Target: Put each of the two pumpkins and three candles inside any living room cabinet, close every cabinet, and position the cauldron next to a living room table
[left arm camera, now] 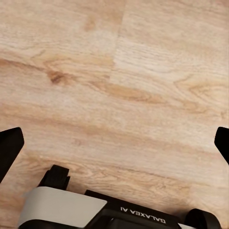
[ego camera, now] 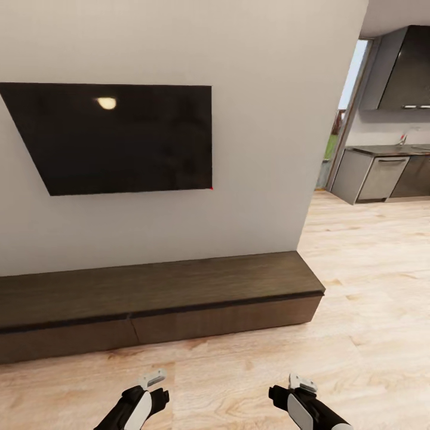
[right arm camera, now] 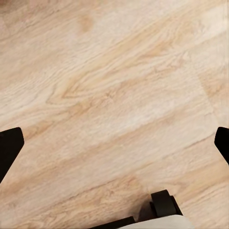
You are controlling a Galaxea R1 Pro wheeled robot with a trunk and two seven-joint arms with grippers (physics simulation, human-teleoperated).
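The cabinet (ego camera: 179, 286), a long low dark-brown unit, runs along the white wall ahead of me, and both of its plain fronts look shut. Its flat top is bare. My left gripper (ego camera: 152, 388) and right gripper (ego camera: 286, 388) hang low over the wood floor in front of it, apart from it. In the left wrist view the black fingertips (left arm camera: 9, 145) stand wide apart over bare planks, open and holding nothing. The right wrist view shows the same wide spread of its fingertips (right arm camera: 10, 143). The pumpkins, candles, cauldron and table are out of view.
A black TV (ego camera: 119, 137) hangs on the wall above the cabinet. The wall ends at a corner (ego camera: 325, 149) on the right. Beyond it light wood floor (ego camera: 370, 269) leads to grey kitchen units (ego camera: 382, 176).
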